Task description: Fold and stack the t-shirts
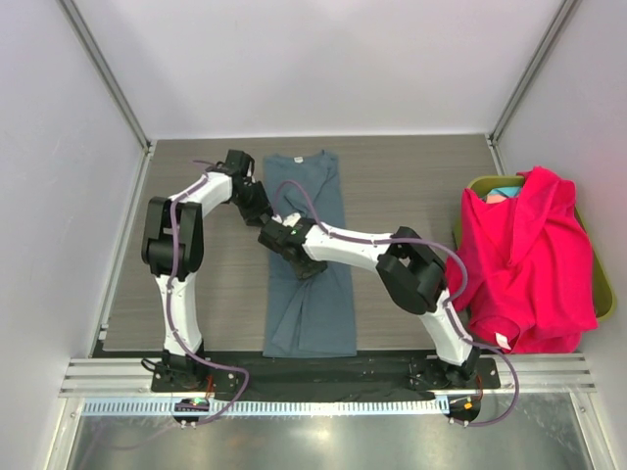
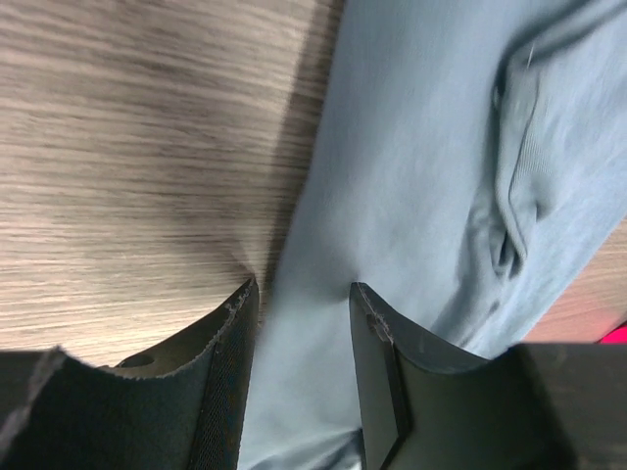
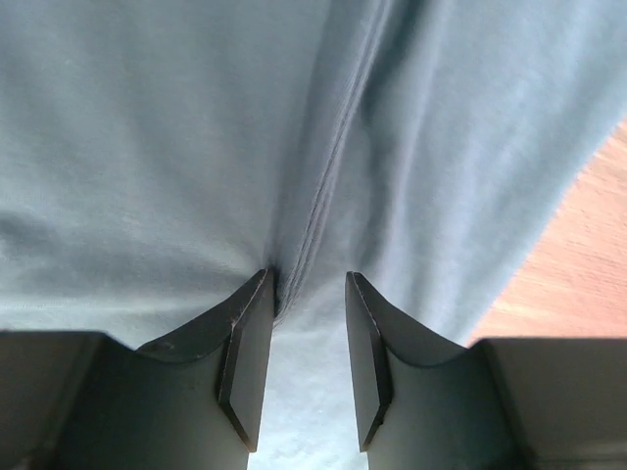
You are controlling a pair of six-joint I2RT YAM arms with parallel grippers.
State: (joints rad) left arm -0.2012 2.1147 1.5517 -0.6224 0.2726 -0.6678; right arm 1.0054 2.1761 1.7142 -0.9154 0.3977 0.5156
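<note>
A slate grey-blue t-shirt [image 1: 312, 264] lies on the table as a long narrow strip, neck end far from me. My left gripper [image 1: 263, 208] is down at its left edge. In the left wrist view it [image 2: 304, 286] is open, with one finger over the wood and the other on the cloth [image 2: 421, 157]. My right gripper [image 1: 277, 235] rests on the shirt just to the right of the left one. In the right wrist view it [image 3: 308, 274] is open astride a hemmed fold of the cloth [image 3: 323, 196]. A bright pink-red t-shirt [image 1: 524, 259] hangs over the bin.
An olive-green bin [image 1: 600, 284] stands at the right edge of the table, with bits of teal and pale pink cloth [image 1: 502, 193] showing at its far end. Walls close the table on the left, the right and the far side. The wood tabletop [image 1: 196, 294] lies left of the shirt.
</note>
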